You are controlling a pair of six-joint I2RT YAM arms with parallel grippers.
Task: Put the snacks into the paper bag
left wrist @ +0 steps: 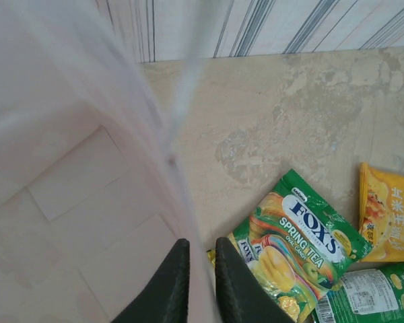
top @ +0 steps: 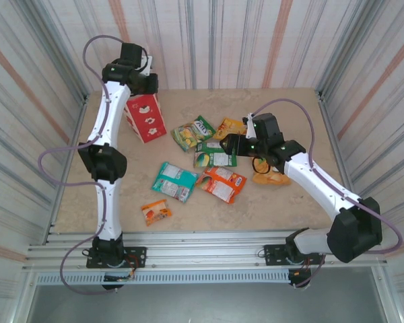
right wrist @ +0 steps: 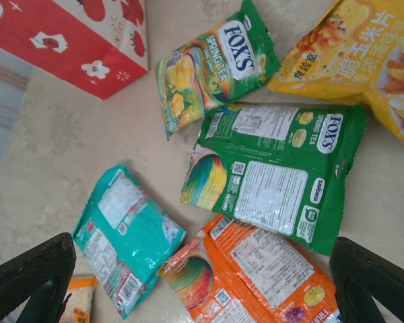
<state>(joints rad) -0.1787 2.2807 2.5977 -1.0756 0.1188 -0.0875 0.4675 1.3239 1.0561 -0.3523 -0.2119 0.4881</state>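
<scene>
At the table's [top: 269, 210] far-left corner, the left gripper [left wrist: 202, 245] had its two dark fingers [left wrist: 170, 282] nearly together, w/ the thin white wall of the paper bag [top: 146, 118] pinched between them. The bag stood upright, red lower part w/ white pictures, white inside showing in the left wrist view. At mid-table the right gripper [right wrist: 202, 245] hung over the snacks [top: 214, 156], fingers spread wide apart, nothing between them. Below it lay a dark green packet [right wrist: 276, 168], back side up, w/ an orange packet [right wrist: 256, 276] touching its lower edge and a teal packet [right wrist: 124, 235] just beside. A green Fox's packet [right wrist: 212, 64] lay near the bag, touching the dark green one; a yellow packet [right wrist: 363, 54] lay beside it. A small orange packet [top: 155, 211] lay apart, nearer the arms' bases. A yellow-orange packet [top: 269, 178] sat partly under the right arm. All these packets lay on the table, outside the bag.
</scene>
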